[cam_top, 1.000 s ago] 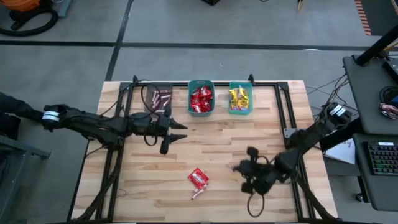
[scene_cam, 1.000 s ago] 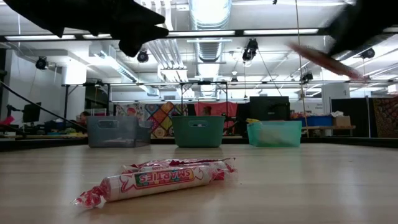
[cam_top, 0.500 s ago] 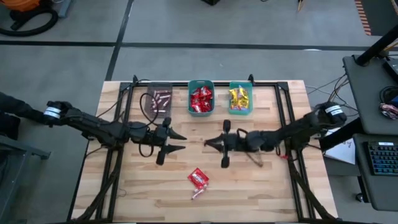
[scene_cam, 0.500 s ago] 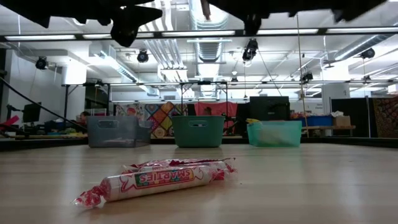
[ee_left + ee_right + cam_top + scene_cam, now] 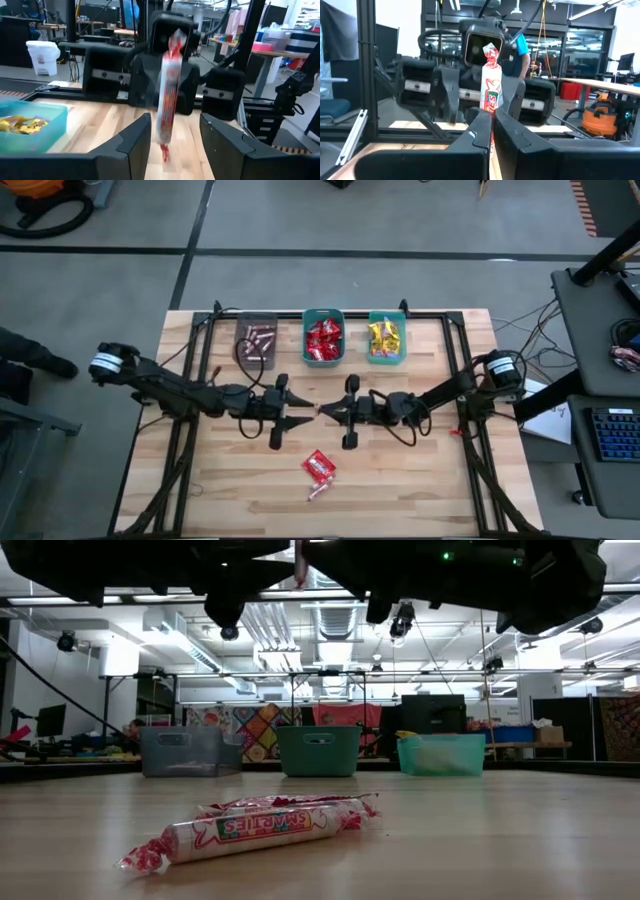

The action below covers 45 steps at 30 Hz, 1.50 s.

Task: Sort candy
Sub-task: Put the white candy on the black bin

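Observation:
My right gripper (image 5: 491,134) is shut on a pinkish-red stick candy (image 5: 491,87) above the middle of the table. My left gripper (image 5: 172,145) faces it from the left and is open. Its fingers stand on either side of the candy (image 5: 169,95) without touching it. In the high view the two grippers (image 5: 305,413) (image 5: 326,411) meet tip to tip. Another stick candy (image 5: 250,828) and a red packet (image 5: 318,465) lie flat on the table, nearer the near edge. My right gripper pinches the stick candy between its two fingers at its lower part (image 5: 491,117). The fingers come in level from the table's right and lie across the roll. The candy is lifted clear and stands upright, most of it above the fingers.
Three bins stand in a row at the far edge: a grey one (image 5: 256,340) with stick pieces, a teal one (image 5: 323,338) with red packets and a teal one (image 5: 386,338) with yellow packets. Bare wood lies to the left and right of the loose candy.
My right gripper has swung from the near right part of the table toward the left and far side, to the middle, carrying the stick candy. My left gripper has moved a little toward the right and near edge until its fingers flank the candy.

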Tool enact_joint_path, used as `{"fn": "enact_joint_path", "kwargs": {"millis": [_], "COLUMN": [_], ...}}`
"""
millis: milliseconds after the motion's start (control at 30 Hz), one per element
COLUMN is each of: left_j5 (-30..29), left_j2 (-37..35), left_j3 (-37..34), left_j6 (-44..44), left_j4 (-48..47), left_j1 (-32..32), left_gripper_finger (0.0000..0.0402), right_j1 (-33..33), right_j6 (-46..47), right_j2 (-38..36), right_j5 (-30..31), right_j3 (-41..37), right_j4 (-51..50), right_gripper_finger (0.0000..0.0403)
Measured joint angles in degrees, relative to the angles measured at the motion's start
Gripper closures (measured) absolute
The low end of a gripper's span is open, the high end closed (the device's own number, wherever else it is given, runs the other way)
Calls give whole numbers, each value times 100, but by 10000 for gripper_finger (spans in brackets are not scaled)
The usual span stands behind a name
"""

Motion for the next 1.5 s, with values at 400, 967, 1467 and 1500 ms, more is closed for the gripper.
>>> {"fn": "enact_joint_path", "kwargs": {"millis": [400,967,1467,1500], "left_j5": [0,-17,-283,-402], "left_j2": [878,1239,1022,915], "left_j3": [-2,0,0,0], "left_j6": [-33,-87,-155,-168], "left_j4": [1322,1613,1088,845], "left_j1": [-4,-4,-6,-4], "left_gripper_finger": [248,382,390,390], "right_j1": [0,4,4,6], "right_j6": [-122,-278,-292,-287], "right_j2": [17,13,13,3], "right_j5": [18,38,255,435], "right_j3": [21,21,18,18], "right_j4": [-106,-265,-432,-485], "right_gripper_finger": [394,394,385,380]}}
